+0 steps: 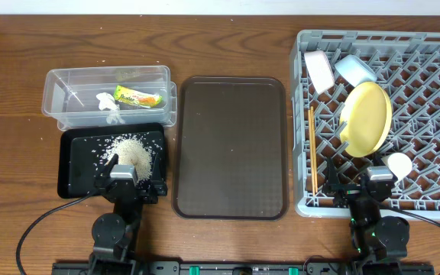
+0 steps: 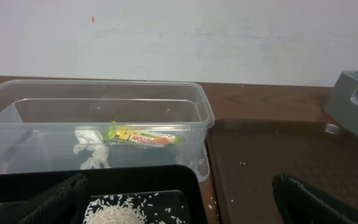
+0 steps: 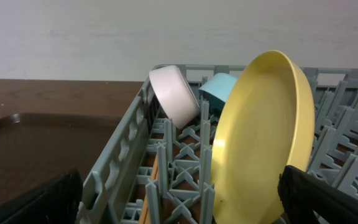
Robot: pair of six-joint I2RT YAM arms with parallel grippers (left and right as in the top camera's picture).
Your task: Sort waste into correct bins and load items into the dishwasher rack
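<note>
The clear tub (image 1: 52, 92) holds the yellow-green wrapper (image 1: 137, 96) and a crumpled white scrap (image 1: 109, 107). White rice (image 1: 128, 153) is piled in the black tray (image 1: 79, 164). In the grey rack (image 1: 296, 122) stand the yellow plate (image 1: 367, 118), pinkish-white bowl (image 1: 319, 70), blue bowl (image 1: 355, 69), white cup (image 1: 398, 164) and chopsticks (image 1: 311, 149). My left gripper (image 2: 182, 208) hangs open over the black tray's near edge, holding nothing. At the rack's front edge, close to the plate (image 3: 260, 143), my right gripper (image 3: 185, 205) is open and holds nothing.
A large brown serving tray (image 1: 231, 145) lies between the bins and the rack, with a few stray rice grains (image 2: 241, 165) on it. Both arm bases and their cables sit at the table's front edge.
</note>
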